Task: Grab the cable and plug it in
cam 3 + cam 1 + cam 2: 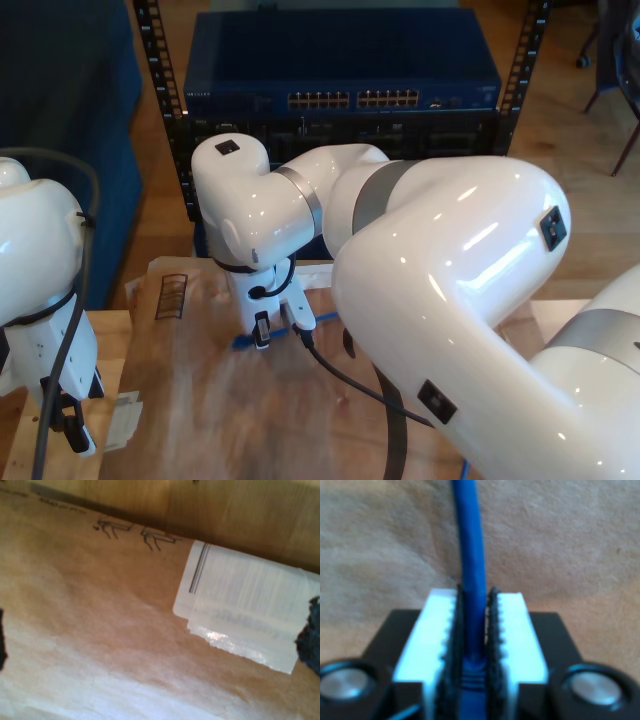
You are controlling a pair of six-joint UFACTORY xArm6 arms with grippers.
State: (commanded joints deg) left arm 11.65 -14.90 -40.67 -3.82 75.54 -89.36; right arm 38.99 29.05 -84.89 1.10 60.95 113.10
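Starting at the exterior view's left, my first gripper (72, 428) hung low over the near edge of the cardboard (200, 410), just beside a white label (124, 420). Its wrist view looked along the brown sheet to that label (240, 615), glossy and torn along one edge, and to some black printed marks (135, 532) past it. Dark shapes sat at both edges of that picture, too blurred to read, so I could not tell whether this claw was wide or narrow.

Further right in the exterior view, near the cardboard's far edge and beside a printed box mark (172, 295), my second gripper (272, 328) pointed down at the sheet. A short stretch of the blue cable (243, 343) showed on the cardboard at its tip. In its wrist view, my second gripper (474, 600) was clamped narrow on the cable (470, 555), the white ridged pads (437, 630) pressing it from both sides. The cable ran straight out beyond the tips over the cardboard, and a thicker ribbed blue part (470, 677) sat deeper between the pads.

Behind this arm stood a dark blue switch (340, 50) in a rack, with its rows of ports (350, 100) well apart from the cable.
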